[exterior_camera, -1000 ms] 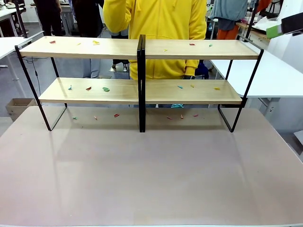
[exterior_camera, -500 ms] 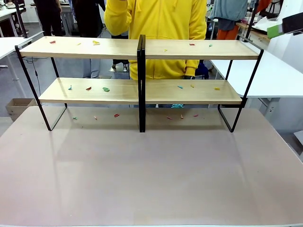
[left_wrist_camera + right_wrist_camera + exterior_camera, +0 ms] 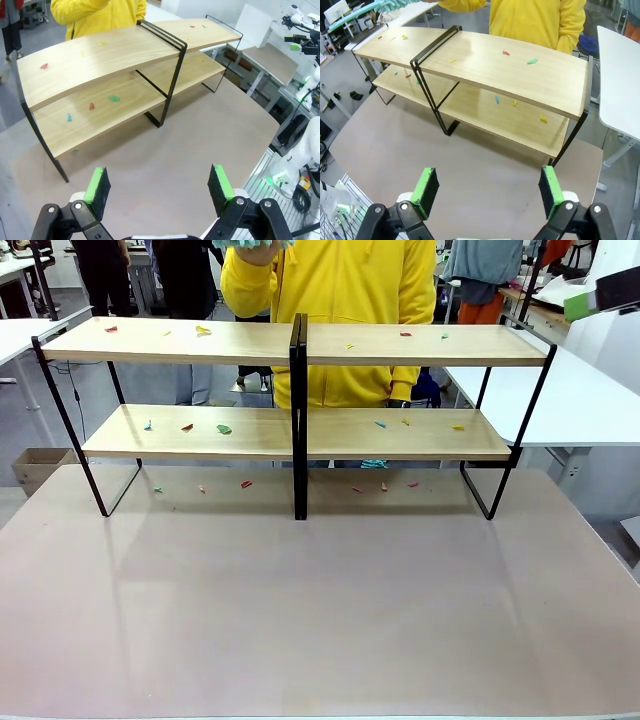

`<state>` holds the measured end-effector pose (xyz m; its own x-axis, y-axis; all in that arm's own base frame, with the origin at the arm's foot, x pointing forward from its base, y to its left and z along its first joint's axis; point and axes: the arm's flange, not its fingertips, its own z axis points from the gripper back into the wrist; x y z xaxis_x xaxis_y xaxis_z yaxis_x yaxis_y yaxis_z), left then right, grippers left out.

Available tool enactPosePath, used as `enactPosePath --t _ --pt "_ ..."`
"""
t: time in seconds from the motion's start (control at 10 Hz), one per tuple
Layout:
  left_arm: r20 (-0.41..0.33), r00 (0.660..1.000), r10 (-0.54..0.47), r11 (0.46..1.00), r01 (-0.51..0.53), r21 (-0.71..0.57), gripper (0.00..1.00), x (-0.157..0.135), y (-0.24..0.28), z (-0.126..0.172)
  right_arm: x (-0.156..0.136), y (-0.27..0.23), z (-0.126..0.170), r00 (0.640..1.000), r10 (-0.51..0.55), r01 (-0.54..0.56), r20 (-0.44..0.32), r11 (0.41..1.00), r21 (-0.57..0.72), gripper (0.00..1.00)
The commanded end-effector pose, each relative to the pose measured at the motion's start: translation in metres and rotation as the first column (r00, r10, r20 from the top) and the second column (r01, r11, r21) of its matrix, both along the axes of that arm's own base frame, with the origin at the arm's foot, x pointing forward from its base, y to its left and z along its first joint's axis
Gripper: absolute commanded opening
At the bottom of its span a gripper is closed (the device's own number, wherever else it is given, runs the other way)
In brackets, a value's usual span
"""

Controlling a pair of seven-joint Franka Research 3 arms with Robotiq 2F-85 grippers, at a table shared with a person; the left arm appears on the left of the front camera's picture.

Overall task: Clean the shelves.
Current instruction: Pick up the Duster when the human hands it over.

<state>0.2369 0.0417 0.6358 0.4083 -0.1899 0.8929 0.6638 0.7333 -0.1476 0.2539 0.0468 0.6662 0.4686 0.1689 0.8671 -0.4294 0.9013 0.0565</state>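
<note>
Shelves (image 3: 298,430) stand on the far part of the tabletop (image 3: 320,610), feet near the far edge; a wide stretch of brown surface runs from the feet to the near edge, open room for both arms. Rack ends stop short of the tabletop's left and right edges. White side table (image 3: 585,390) sits close past the right end, another (image 3: 15,335) past the left end.

Long axis runs left-right across the front view, boards level, open front faces the robot, black centre post splits it in two bays. Coloured scraps (image 3: 224,429) lie scattered on both boards, a few on the tabletop under the lower board.

Person (image 3: 340,300) in a yellow top stands right behind the rack at the middle, one hand (image 3: 258,252) raised above the top board gripping something teal.

Left end effector (image 3: 159,176) hovers high over the tabletop, tilted down at the rack's left end, jaws spread wide, nothing between the pads. Right end effector (image 3: 489,185) likewise high and well apart from the rack, aimed at its right bay, jaws wide, holding nothing
</note>
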Motion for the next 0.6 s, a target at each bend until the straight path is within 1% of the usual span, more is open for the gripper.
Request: enactPosePath --t 0.0,0.1,0.2,0.3,0.4,0.5 --pt "0.0 1.0 0.0 1.0 0.0 0.0 1.0 0.0 0.0 0.0 0.0 -0.001 0.001 1.0 0.012 -0.012 0.009 1.0 -0.01 1.0" --pt "-0.344 0.934 -0.091 0.995 0.075 -0.061 1.0 0.023 -0.011 0.022 0.0 -0.001 0.001 1.0 0.012 -0.012 0.009 1.0 -0.01 1.0" --pt "-0.52 0.832 -0.195 0.967 0.074 -0.243 1.0 0.065 -0.024 0.05 0.0 -0.001 0.001 1.0 0.012 -0.012 0.009 1.0 -0.01 1.0" --pt "-0.679 0.711 -0.182 0.912 -0.136 -0.387 1.0 0.101 -0.039 0.064 0.0 -0.001 0.001 1.0 0.012 -0.012 0.009 1.0 -0.01 1.0" --pt "-0.702 0.626 -0.339 0.86 -0.095 -0.501 1.0 0.128 -0.05 0.067 0.0 -0.001 0.001 1.0 0.012 -0.012 0.009 1.0 -0.01 1.0" --pt "-0.697 0.601 -0.392 0.791 -0.167 -0.589 1.0 0.151 -0.054 0.064 0.0 -0.001 0.001 1.0 0.012 -0.012 0.009 1.0 -0.01 1.0"
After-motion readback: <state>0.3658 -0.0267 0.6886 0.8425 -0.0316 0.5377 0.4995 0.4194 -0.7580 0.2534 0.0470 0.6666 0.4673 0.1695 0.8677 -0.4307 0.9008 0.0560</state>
